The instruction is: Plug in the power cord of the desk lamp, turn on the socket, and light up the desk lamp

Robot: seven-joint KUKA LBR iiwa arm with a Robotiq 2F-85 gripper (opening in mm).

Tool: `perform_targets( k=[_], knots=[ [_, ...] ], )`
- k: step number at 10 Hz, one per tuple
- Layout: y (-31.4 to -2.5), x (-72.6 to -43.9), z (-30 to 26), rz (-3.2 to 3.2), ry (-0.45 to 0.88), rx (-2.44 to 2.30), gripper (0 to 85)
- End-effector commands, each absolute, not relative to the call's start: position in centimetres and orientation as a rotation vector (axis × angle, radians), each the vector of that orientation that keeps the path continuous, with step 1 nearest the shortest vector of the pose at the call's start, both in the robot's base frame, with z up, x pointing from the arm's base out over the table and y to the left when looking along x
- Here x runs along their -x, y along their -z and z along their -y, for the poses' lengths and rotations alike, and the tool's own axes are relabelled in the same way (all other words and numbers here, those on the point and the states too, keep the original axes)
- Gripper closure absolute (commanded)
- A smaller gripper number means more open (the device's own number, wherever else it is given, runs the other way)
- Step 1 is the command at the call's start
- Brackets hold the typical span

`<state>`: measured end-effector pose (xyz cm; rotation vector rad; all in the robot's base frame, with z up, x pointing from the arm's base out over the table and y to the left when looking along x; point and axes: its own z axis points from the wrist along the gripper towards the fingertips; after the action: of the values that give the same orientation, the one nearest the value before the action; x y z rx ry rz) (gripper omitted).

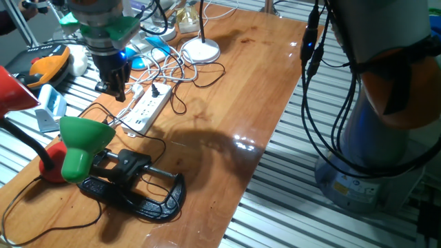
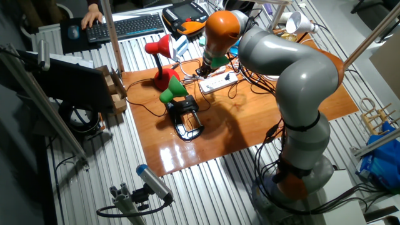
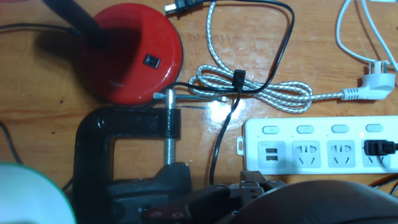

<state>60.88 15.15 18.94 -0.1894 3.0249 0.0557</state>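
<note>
The green desk lamp (image 1: 83,140) stands on its black clamp base (image 1: 138,191) at the table's near left; it also shows in the other fixed view (image 2: 172,91). The white socket strip (image 1: 148,107) lies just behind it, with a small black plug (image 1: 158,89) seated in one outlet. In the hand view the strip (image 3: 323,165) shows a row of buttons, and the black plug (image 3: 379,147) sits in the rightmost visible outlet. A thin black cord (image 3: 221,143) runs past the clamp (image 3: 93,143). My gripper (image 1: 116,93) hangs over the strip's left end, fingers together and empty.
A red lamp (image 1: 14,89) with a round red base (image 3: 130,50) stands beside the clamp. A white round lamp base (image 1: 201,49), white cables with a loose white plug (image 3: 379,81) and a braided cable (image 3: 261,93) lie behind the strip. The table edge (image 1: 269,138) runs along the right.
</note>
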Motion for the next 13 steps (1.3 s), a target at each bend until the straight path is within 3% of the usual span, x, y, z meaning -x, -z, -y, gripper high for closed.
perform_targets(
  k=[1, 5, 13],
  knots=[
    [-19.0, -60.9, -15.2, -3.020, -0.050, 0.192, 85.0],
    [-19.1, -61.1, -15.2, -3.025, -0.022, 0.106, 85.0],
    [-18.9, -64.7, -15.5, -3.019, -0.001, 0.114, 85.0]
  ],
)
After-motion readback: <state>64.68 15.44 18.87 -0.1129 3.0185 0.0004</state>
